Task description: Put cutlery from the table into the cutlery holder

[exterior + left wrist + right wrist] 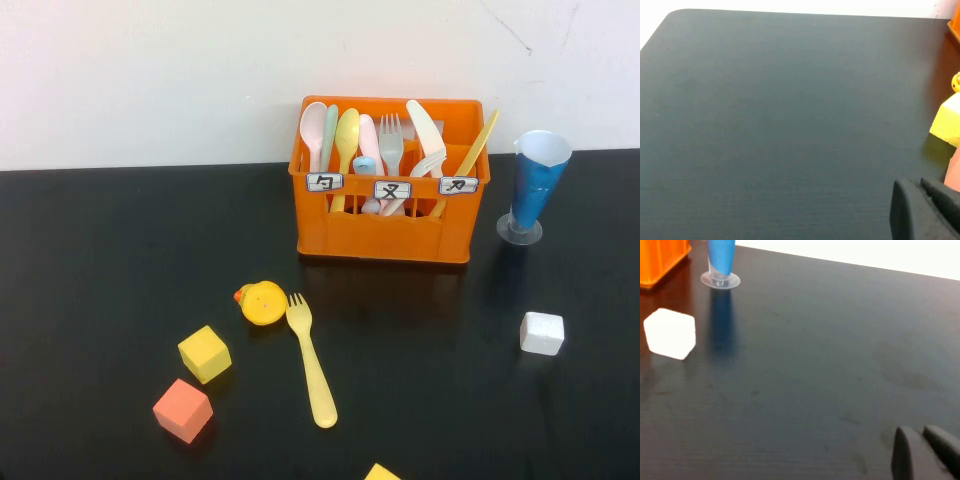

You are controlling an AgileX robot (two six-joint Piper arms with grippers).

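The pale yellow fork (311, 361) lies flat on the black table (100, 260), in front of the orange cutlery holder (385, 228), tines toward it. The holder stands at the back and holds several spoons, forks and knives. Neither arm shows in the high view. My left gripper (914, 184) is shut and empty, well above bare table left of the cubes; the fork is out of its view. My right gripper (918, 431) is shut and empty over bare table at the right. The holder's corner (660, 260) shows in the right wrist view.
A yellow round toy (262, 302) lies next to the fork's tines. A yellow cube (204, 353) and a salmon cube (183, 410) sit front left. A white cube (541, 333) and a blue cone cup (535, 190) stand at the right. A yellow piece (382, 473) is at the front edge.
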